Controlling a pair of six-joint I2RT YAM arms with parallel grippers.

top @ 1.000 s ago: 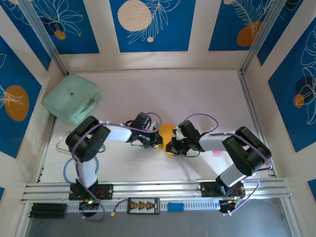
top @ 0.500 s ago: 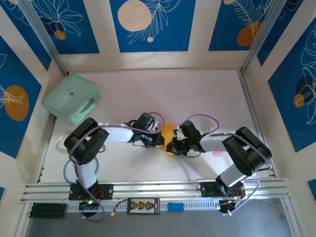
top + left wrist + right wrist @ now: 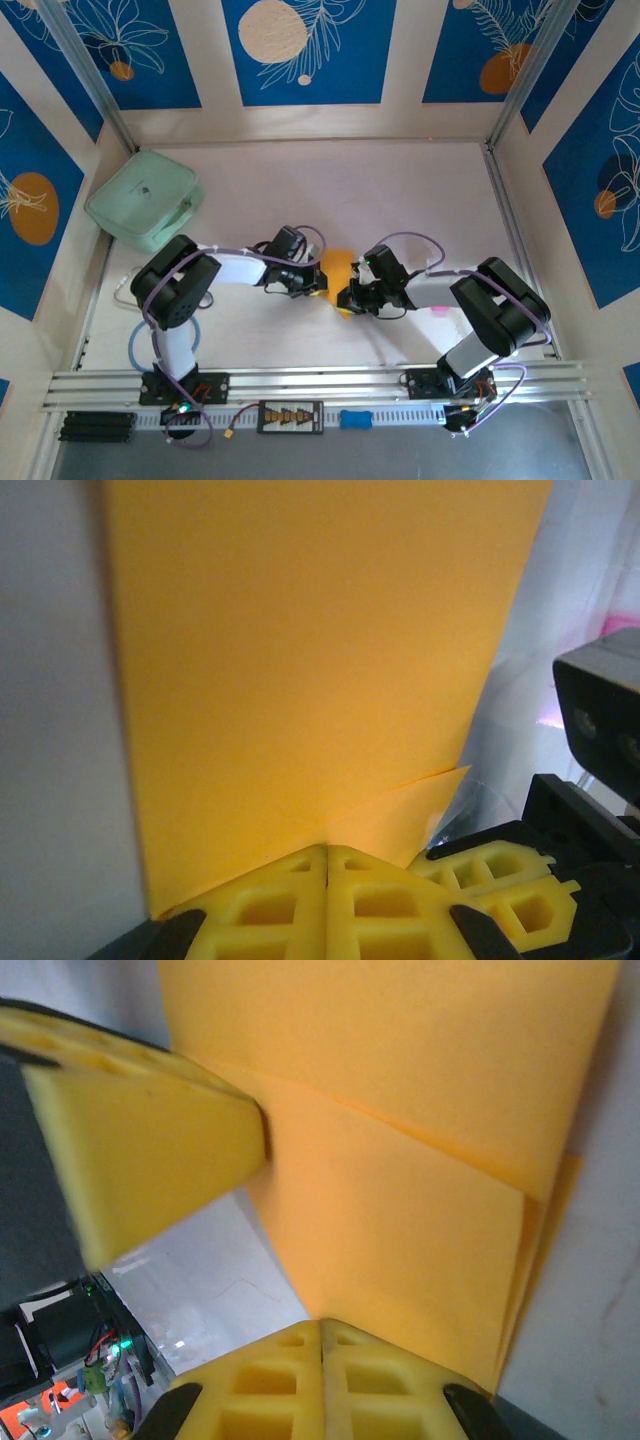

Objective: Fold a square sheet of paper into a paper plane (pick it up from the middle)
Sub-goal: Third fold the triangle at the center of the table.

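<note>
From above, the sheet of paper (image 3: 337, 268) is a narrow folded orange strip near the middle of the table (image 3: 400, 190), somewhat toward its near edge. Its long axis runs from near edge to far edge. The left gripper (image 3: 317, 290) meets it from the left and the right gripper (image 3: 350, 296) from the right, the right one closer to the strip's nearer end. The mint-green case (image 3: 146, 200) sits well apart by the far-left corner, and a small pink object (image 3: 438, 309) lies beside the right arm.

In the left wrist view, the left gripper's yellow fingers are pressed together with no gap. Their tips press on the paper at its fold, with no paper between them. A folded flap ends in a slanted edge just above the fingertips, and the other gripper's fingers crowd in at lower right.

In the right wrist view, these fingers are likewise closed on the paper's lower edge, layered folds spreading ahead of them. One left-gripper finger appears to touch the sheet's left margin, though blur makes contact uncertain.

Any next crease, I judge, turns on these two points of contact, with the free length lying ahead of both grippers.
</note>
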